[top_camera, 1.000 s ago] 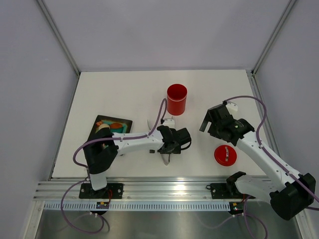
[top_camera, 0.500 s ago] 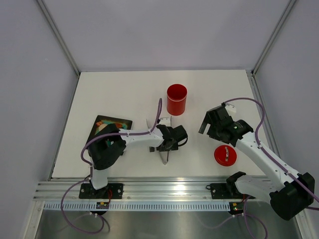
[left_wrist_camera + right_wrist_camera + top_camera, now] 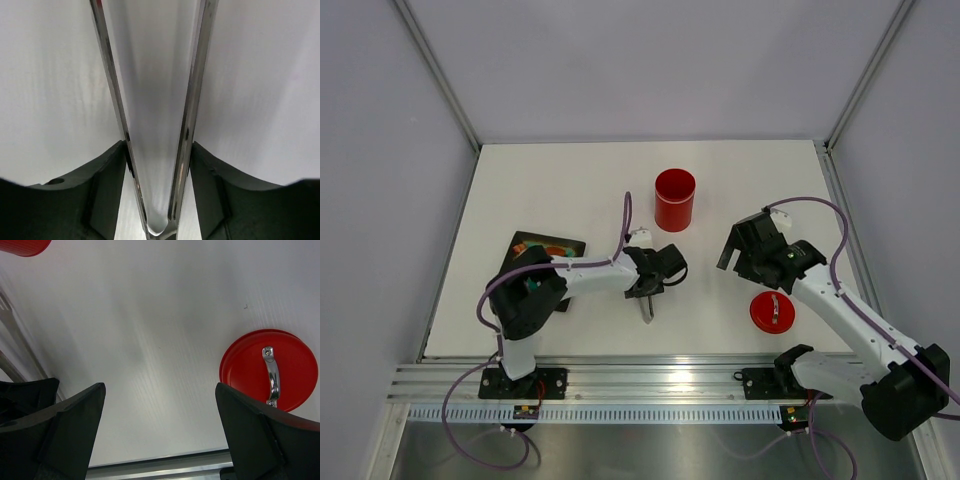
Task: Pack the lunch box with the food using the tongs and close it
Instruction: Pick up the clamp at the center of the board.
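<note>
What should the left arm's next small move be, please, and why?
Probably close the left gripper snugly on the tongs, then lift. Its fingers flank both strips near the joined end, the tongs lie on the table, and a firm grip is unclear.

You see the white worktop point(image 3: 540, 180) carrying the lunch box point(image 3: 675, 200); nearer than it lie the tongs point(image 3: 646, 308), the lid point(image 3: 772, 312) rightward, a black tray point(image 3: 570, 241) leftward.

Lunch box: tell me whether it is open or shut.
Open. The red canister stands upright with its mouth uncovered; its flat red lid lies separately on the table, silver handle up.
</note>
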`<action>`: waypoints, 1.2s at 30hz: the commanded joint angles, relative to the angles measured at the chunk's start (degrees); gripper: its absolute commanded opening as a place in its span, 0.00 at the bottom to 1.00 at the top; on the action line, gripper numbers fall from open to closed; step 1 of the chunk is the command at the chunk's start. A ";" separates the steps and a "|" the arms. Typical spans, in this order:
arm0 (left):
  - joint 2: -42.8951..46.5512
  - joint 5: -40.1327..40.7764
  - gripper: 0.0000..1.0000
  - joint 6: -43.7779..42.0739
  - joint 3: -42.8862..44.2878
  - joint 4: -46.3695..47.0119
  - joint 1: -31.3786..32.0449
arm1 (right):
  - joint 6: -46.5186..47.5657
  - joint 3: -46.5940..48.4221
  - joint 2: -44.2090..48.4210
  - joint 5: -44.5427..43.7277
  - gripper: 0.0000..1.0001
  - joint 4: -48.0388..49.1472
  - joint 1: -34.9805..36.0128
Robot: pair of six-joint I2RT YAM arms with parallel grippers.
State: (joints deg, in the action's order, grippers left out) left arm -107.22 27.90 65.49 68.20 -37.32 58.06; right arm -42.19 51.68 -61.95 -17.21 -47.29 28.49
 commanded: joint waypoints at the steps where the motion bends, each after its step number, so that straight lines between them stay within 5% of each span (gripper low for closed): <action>1: 0.43 1.63 0.48 1.39 -3.95 0.59 -1.55 | 0.18 0.00 -0.54 0.78 0.99 1.67 -0.19; 9: 9.98 8.39 0.13 3.33 -4.39 -11.35 -1.64 | 0.97 1.40 -1.24 1.22 0.99 1.67 -0.19; 21: 33.12 2.96 0.12 -19.51 -4.31 -20.85 -7.69 | 1.50 2.90 -1.24 2.27 0.99 2.55 -0.10; 36: 47.01 -8.21 0.24 -17.16 -3.08 -43.09 -11.39 | 1.42 1.85 0.96 3.41 0.99 3.17 -0.19</action>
State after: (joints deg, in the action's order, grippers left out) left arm -63.68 22.55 46.98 62.65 -73.93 46.87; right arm -41.15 52.27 -62.11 -15.14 -46.00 28.49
